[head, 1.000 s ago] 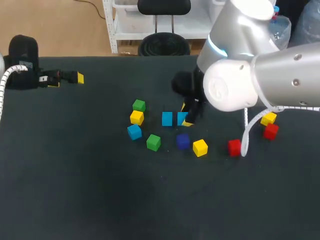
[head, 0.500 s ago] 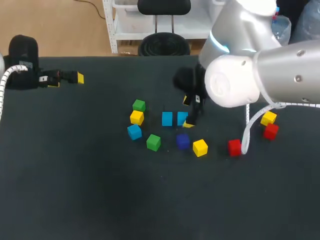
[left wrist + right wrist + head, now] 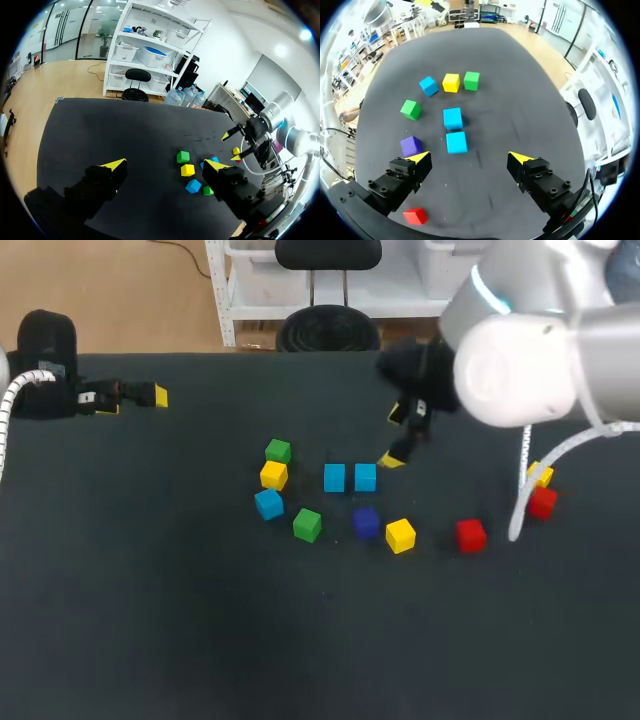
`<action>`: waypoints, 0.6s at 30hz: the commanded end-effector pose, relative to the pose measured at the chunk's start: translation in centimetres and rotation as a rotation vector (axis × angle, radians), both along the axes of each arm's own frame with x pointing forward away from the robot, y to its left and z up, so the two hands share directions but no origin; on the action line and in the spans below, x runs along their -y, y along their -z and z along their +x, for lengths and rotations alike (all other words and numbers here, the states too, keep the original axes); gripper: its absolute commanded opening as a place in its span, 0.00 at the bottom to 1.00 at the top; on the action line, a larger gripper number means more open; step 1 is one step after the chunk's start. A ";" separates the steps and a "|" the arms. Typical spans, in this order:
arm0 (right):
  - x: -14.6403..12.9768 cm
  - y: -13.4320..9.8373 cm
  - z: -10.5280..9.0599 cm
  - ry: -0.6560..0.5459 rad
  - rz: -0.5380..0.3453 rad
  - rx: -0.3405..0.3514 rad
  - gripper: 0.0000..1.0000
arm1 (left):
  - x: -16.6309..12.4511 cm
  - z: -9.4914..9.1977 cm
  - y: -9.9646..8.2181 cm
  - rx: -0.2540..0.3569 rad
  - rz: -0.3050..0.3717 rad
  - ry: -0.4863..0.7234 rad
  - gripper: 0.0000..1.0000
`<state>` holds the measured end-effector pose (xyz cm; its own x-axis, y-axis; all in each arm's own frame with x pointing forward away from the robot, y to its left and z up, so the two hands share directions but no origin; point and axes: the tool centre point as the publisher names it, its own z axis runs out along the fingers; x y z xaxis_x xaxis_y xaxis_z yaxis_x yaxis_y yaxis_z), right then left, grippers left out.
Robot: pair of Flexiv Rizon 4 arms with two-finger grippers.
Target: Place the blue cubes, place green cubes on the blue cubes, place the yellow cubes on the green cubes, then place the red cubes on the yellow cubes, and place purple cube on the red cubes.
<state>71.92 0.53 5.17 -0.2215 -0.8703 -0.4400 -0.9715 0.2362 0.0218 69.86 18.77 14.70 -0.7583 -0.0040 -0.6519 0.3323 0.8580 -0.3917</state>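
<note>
Two blue cubes (image 3: 335, 477) (image 3: 365, 477) sit side by side mid-table; in the right wrist view they (image 3: 453, 118) (image 3: 456, 142) lie ahead of my right gripper (image 3: 470, 158). That gripper (image 3: 395, 437) hangs open and empty just right of the pair. A third blue cube (image 3: 268, 504), green cubes (image 3: 278, 451) (image 3: 307, 525), yellow cubes (image 3: 273, 475) (image 3: 400, 535) (image 3: 540, 475), red cubes (image 3: 470, 534) (image 3: 542, 502) and a purple cube (image 3: 365, 522) lie loose. My left gripper (image 3: 135, 400) stays open at the far left, far from the cubes (image 3: 187, 170).
The black table (image 3: 150, 590) has wide bare room at the front and left. The right arm's white cable (image 3: 522, 495) hangs over the table near the right-hand red and yellow cubes.
My right gripper opened, let go of the right blue cube beside the other one, and pulled up and away to the back right. The left arm has not moved.
</note>
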 end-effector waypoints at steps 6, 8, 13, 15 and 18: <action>3.8 -2.4 -1.0 0.132 0.072 0.089 1.00 | 0.2 0.0 -0.2 -0.008 0.009 -0.005 1.00; 4.4 -3.0 -0.8 0.170 0.094 0.104 1.00 | 0.2 0.0 -0.2 -0.008 0.009 -0.005 1.00; 5.8 -4.3 -0.4 0.262 0.138 0.125 1.00 | 0.2 0.0 -0.2 -0.008 0.009 -0.005 1.00; 6.4 -4.7 -0.4 0.292 0.150 0.130 1.00 | 0.2 0.0 -0.2 -0.008 0.009 -0.005 1.00; 7.4 -5.0 -0.5 0.331 0.163 0.139 1.00 | 0.2 0.0 -0.2 -0.008 0.009 -0.005 1.00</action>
